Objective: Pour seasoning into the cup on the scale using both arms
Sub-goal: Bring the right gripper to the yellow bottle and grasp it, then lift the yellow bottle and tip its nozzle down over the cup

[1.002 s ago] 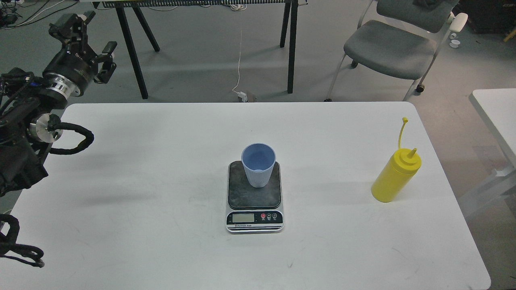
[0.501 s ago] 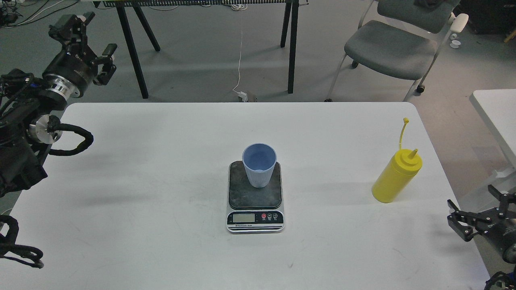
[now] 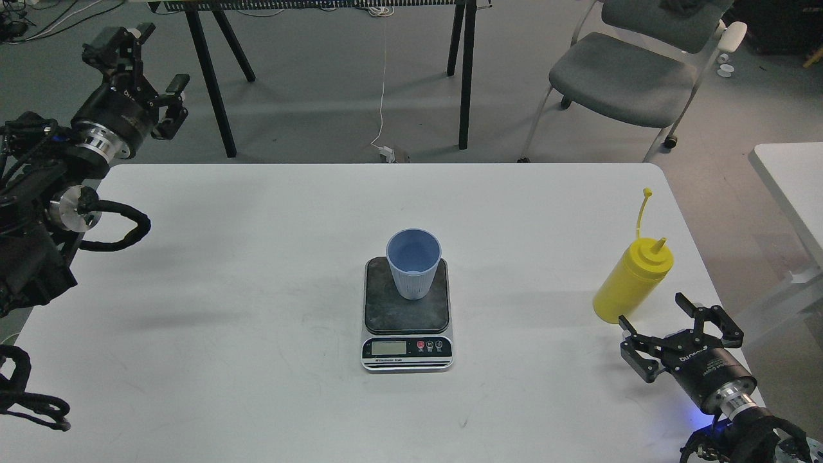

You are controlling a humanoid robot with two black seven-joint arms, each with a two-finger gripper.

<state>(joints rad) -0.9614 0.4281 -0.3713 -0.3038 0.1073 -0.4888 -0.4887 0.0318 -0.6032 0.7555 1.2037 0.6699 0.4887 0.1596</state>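
Our right gripper [image 3: 675, 334], wide open and empty, sits just beside the seasoning [image 3: 631, 280], upright at the worktop's [image 3: 257, 270] right; we should grasp its body squarely.

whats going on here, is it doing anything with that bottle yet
Nothing is being held yet. The right gripper is open and sits just in front of the yellow seasoning bottle, which stands upright near the table's right edge with its cap strap sticking up. The light blue cup stands on the scale in the middle of the table. The left gripper is open too, raised beyond the table's far left corner, away from everything.
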